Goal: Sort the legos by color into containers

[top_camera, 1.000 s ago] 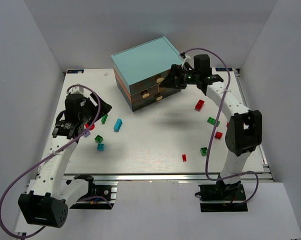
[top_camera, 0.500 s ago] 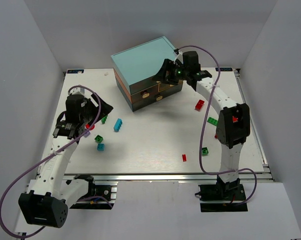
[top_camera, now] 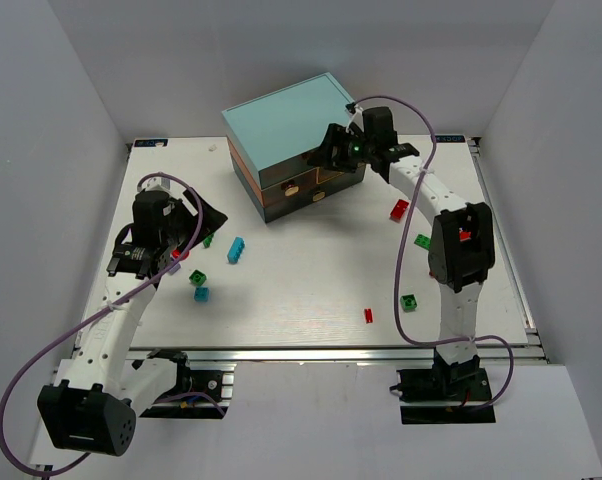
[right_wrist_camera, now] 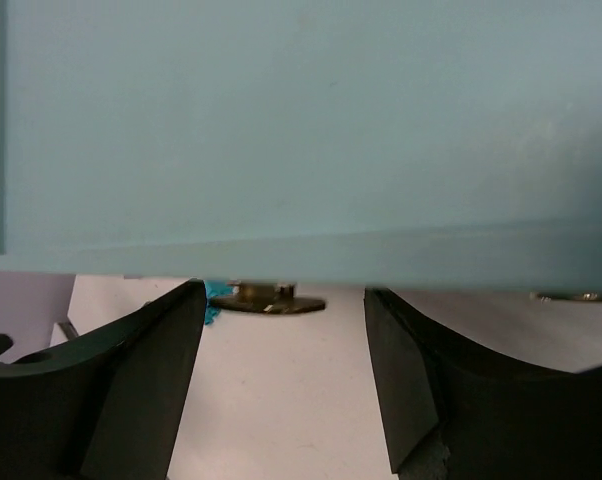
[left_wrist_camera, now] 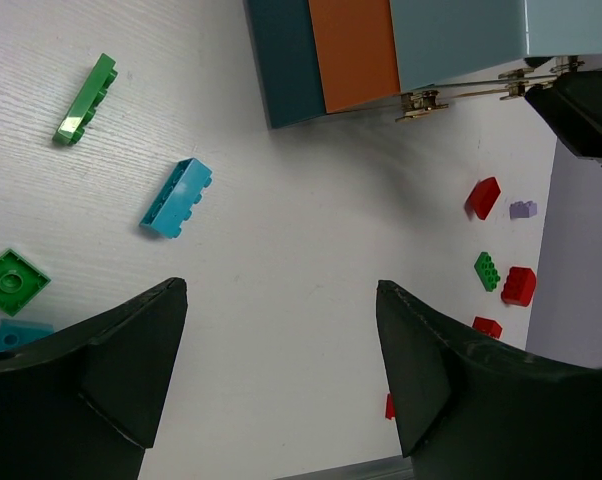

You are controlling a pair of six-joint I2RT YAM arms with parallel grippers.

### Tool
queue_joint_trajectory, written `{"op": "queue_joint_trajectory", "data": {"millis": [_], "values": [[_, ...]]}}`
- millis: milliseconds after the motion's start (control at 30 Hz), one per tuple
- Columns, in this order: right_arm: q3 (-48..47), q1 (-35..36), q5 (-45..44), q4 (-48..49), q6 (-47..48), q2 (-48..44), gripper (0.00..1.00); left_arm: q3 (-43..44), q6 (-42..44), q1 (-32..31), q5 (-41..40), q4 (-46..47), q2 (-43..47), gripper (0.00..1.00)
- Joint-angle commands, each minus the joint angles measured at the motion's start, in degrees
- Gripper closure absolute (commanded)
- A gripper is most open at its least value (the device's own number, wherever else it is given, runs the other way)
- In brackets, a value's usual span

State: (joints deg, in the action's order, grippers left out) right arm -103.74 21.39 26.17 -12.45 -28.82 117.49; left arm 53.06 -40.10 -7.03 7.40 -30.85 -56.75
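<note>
Both gape empty: left jaws above scattered legos (left_wrist_camera: 176, 197), right jaws facing a tan knob (right_wrist_camera: 267, 298)

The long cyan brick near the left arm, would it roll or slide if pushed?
The long cyan brick is boxy with flat faces, so it would probably slide or spin rather than roll. It looks like rigid moulded plastic, likely stiff and light. The table looks smooth, so it may skid.
</note>
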Motion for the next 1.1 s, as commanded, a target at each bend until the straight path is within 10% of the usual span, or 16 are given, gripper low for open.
{"op": "queue_joint_trajectory", "data": {"millis": [0,500,800,1067], "values": [[-3.22,-0.38,-1.39,2.43,2.10,2.83,0.30,0.56,-0.16,0.00,0.60,0.70,1.29,0.14],[0.12,-0.82,-1.12,9.46,5.09,0.63,0.38,-1.38,-1.04,0.00,1.65,2.99,0.24,0.14],[5.56,-1.79,-1.48,11.74,6.76,-3.49,0.73,-2.43,-1.56,0.00,2.09,4.40,-0.64,0.14],[11.62,-2.23,-0.51,14.47,8.16,-7.36,0.78,-3.31,-2.00,0.00,1.66,5.45,-1.16,0.14]]}}
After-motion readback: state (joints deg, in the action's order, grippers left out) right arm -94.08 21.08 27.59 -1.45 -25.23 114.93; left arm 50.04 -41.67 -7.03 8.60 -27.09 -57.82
